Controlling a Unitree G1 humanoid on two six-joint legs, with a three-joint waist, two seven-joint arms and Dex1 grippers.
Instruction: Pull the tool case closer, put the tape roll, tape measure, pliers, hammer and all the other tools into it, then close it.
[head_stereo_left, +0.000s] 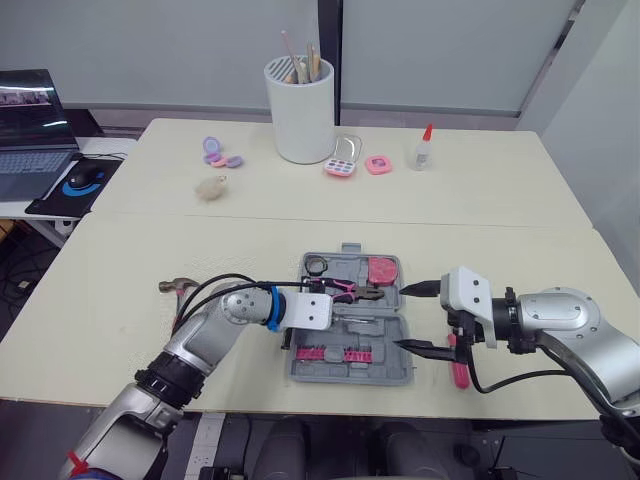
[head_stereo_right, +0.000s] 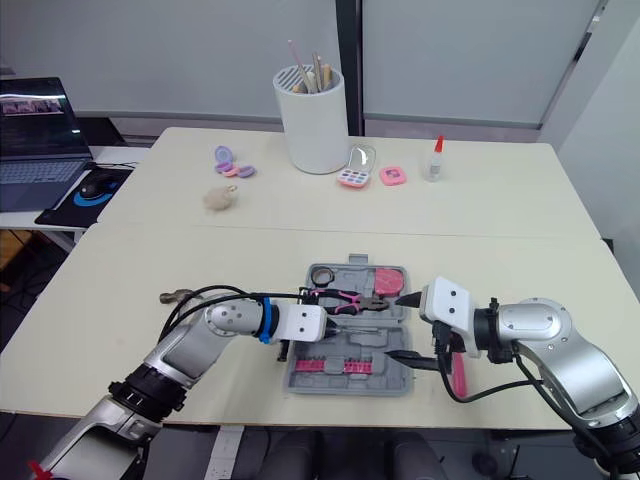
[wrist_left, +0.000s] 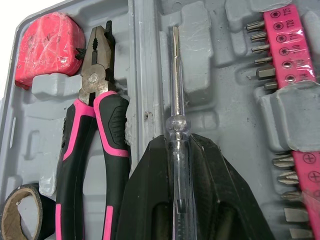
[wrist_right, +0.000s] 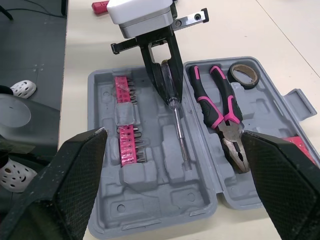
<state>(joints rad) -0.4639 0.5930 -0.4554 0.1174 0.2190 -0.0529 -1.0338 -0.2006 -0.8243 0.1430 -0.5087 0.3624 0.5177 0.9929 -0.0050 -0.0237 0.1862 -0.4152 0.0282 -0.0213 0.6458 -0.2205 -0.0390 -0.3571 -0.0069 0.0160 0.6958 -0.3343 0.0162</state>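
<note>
Left claw (wrist_left: 176, 142) clenches a clear-handled screwdriver (wrist_left: 175, 75) over the open tool case (head_stereo_left: 395, 372), lower centre of frame, beside the pliers (wrist_left: 95, 85); right claw (head_stereo_left: 402, 318) hangs released at its right edge.

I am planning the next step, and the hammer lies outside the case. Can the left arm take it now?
Probably not yet. The left gripper is shut on a screwdriver over the tool case, and the hammer lies on the table back beside its forearm, behind the fingers.

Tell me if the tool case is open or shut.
Open. The tool case lies spread flat, both halves facing up, pliers in one half and bit racks in the other.
</note>
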